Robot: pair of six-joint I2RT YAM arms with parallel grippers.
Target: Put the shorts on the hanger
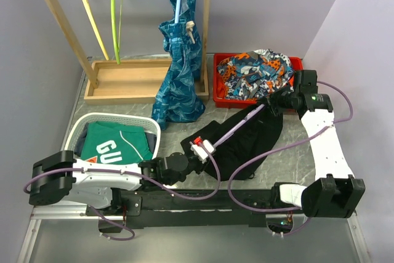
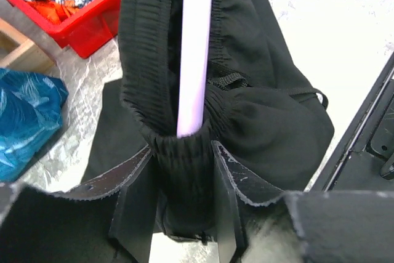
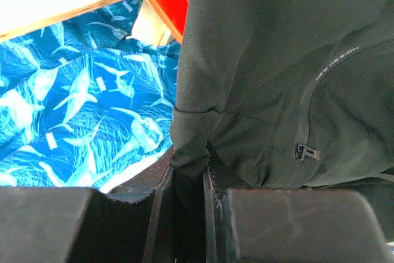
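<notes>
The black shorts [image 1: 246, 143] are held up between my grippers over the table's middle. The lavender hanger [image 1: 245, 120] runs diagonally across them. My left gripper [image 1: 196, 152] is at their near left end. In the left wrist view it [image 2: 183, 152] is shut on the elastic waistband of the shorts [image 2: 271, 109], and the hanger's bar [image 2: 196, 47] runs into that bunched waistband. My right gripper [image 1: 275, 101] is at the far right end, near the red bin. In the right wrist view it [image 3: 188, 164] is shut on a fold of the shorts [image 3: 277, 41]. The hanger's hook is hidden.
A wooden rack [image 1: 123, 81] at the back left holds a yellow hanger [image 1: 89, 13], a lime-green hanger [image 1: 115, 16] and a teal patterned garment [image 1: 178, 72]. A red bin [image 1: 217, 87] of patterned clothes stands at the back right. A white basket [image 1: 77, 129] with a green shirt is at the left.
</notes>
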